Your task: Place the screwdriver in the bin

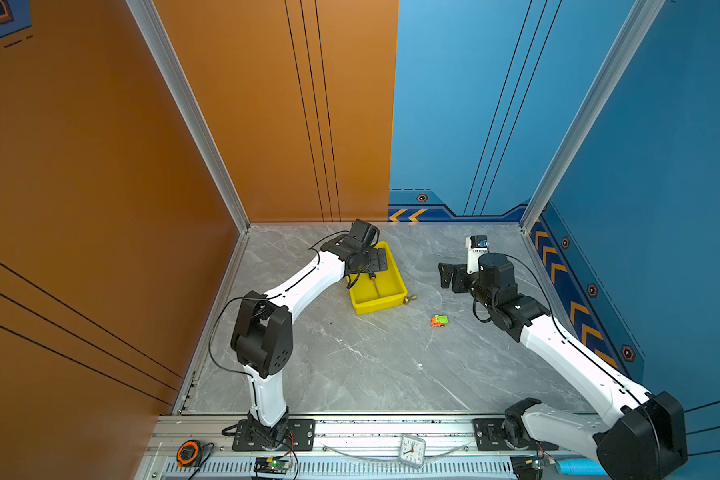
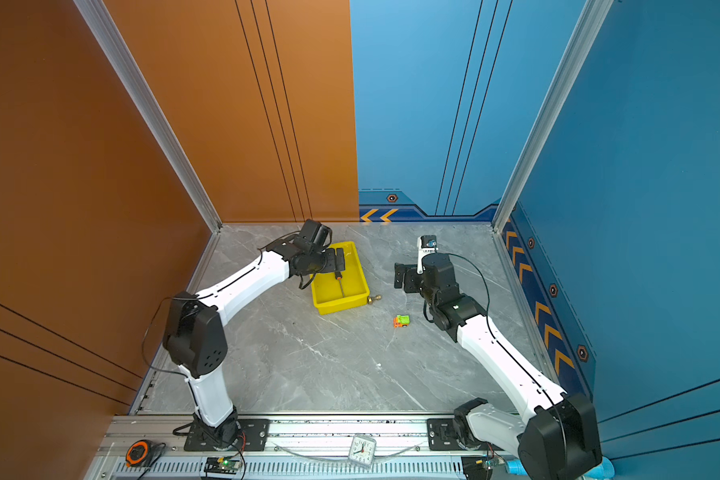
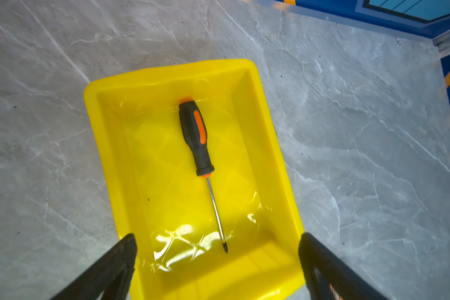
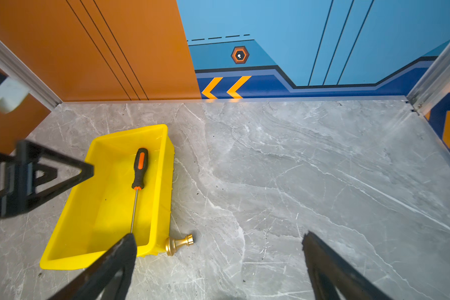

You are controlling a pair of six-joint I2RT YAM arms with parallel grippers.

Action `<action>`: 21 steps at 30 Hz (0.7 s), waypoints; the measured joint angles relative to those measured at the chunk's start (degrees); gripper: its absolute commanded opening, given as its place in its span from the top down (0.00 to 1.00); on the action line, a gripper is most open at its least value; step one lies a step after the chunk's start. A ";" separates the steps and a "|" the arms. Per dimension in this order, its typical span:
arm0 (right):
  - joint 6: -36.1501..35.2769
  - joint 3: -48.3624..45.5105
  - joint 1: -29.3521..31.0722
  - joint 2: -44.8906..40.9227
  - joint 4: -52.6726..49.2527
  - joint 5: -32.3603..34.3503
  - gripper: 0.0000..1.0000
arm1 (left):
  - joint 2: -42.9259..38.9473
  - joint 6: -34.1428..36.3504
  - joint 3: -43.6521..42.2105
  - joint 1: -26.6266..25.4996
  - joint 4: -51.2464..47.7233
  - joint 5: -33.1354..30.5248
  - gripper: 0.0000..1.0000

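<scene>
Two pincers, both empty. The left pincer (image 3: 217,237) hung over the yellow bin (image 3: 166,68), jaws spread wide, nothing between them. The screwdriver (image 3: 196,140) lay flat on the bin floor right below it, tip under the gap, handle running out ahead, butt up at the far end wall. Lengthwise lie made sense: the bin looked clearly longer than the tool, so it fits easily that way. The right pincer (image 4: 218,236) was also wide, parked well clear of the bin, probably to stay out of the drop path. A brass knob (image 4: 178,244) sat outside, touching the bin corner nearest the right pincer. A small orange-green toy (image 1: 438,320) sat back beside that arm. Task looked done. Remaining: lift the left arm clear.
</scene>
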 measured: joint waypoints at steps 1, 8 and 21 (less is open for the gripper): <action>0.37 -0.33 -0.50 -0.57 -0.09 0.00 0.00 | -2.19 0.61 -2.38 -0.31 0.50 -0.26 0.02; 2.51 -4.55 -4.90 -4.61 -0.50 0.72 0.00 | -17.90 5.62 -17.27 -0.24 4.48 -3.98 0.02; -1.53 -24.37 -11.06 -16.28 8.20 5.77 0.00 | -49.40 7.76 -49.42 6.80 12.81 -18.99 0.02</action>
